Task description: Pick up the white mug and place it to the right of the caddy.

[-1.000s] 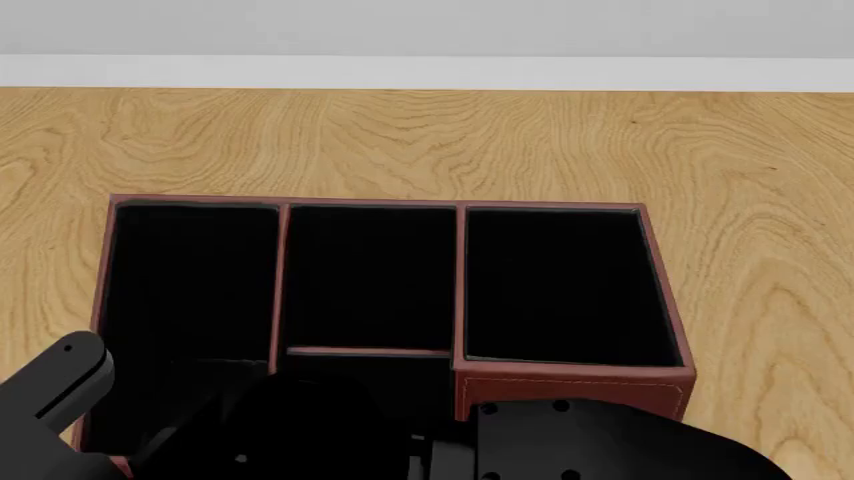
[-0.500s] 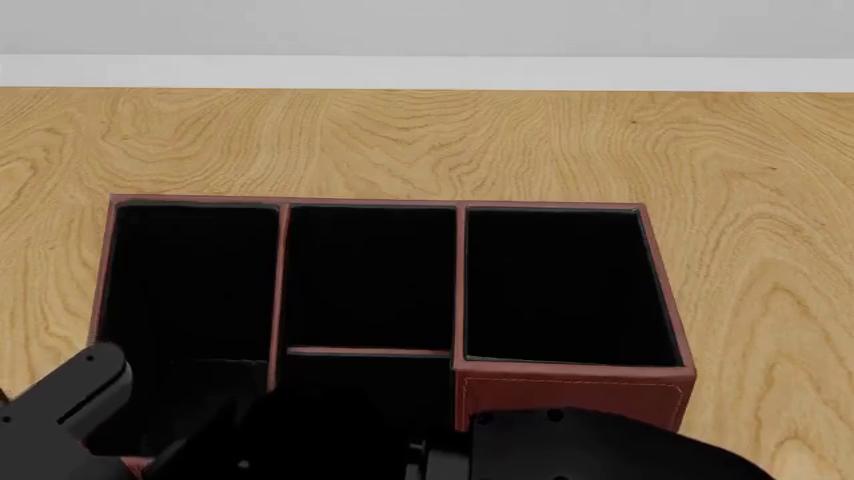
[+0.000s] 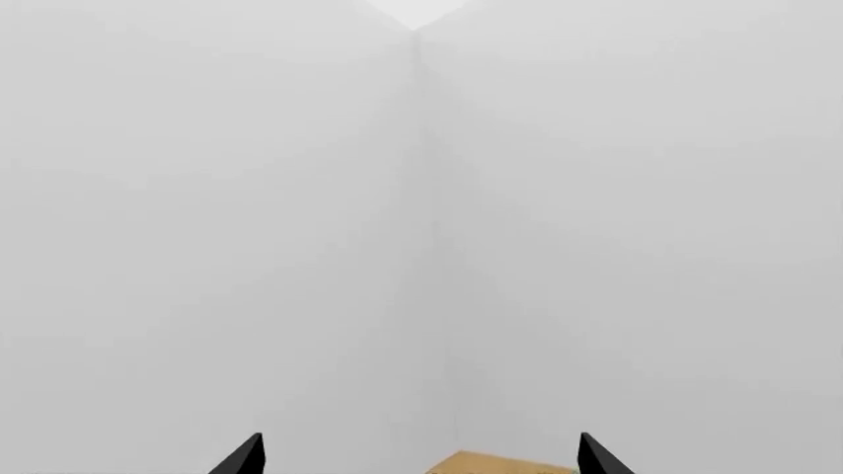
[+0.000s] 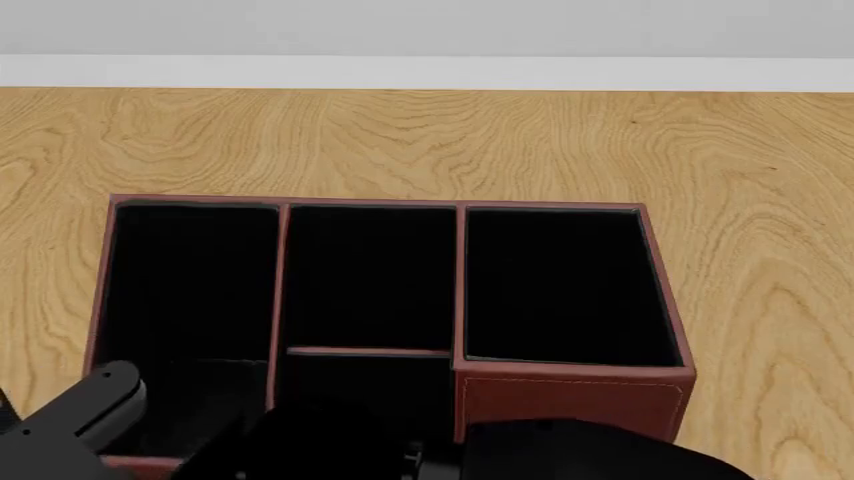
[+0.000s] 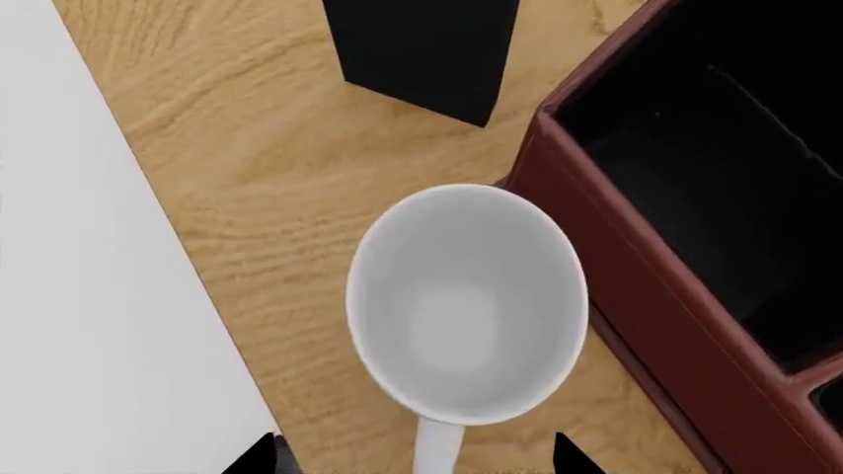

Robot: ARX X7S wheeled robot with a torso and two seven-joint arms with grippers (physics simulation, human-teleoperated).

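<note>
The white mug (image 5: 468,306) stands upright on the wood, seen from above in the right wrist view, close beside the outer wall of the caddy (image 5: 619,286). Its handle (image 5: 439,449) points back toward my right gripper (image 5: 413,456), which is open, its two black fingertips wide apart on either side of the handle without touching it. In the head view the reddish-brown caddy (image 4: 461,280) with its black compartments fills the middle, and the mug is hidden. My left gripper (image 3: 419,458) is open with nothing between its tips, facing white walls.
A black block-shaped object (image 5: 421,49) stands on the wood beyond the mug. The table edge runs along a white area (image 5: 79,296) beside the mug. Bare wooden tabletop (image 4: 427,140) stretches behind and right of the caddy. Black arm links (image 4: 80,410) cover the caddy's near side.
In the head view the right arm's link at the lower left has sunk lower in the picture, and the right arm's dark bulk has dropped too. The caddy has not moved.
</note>
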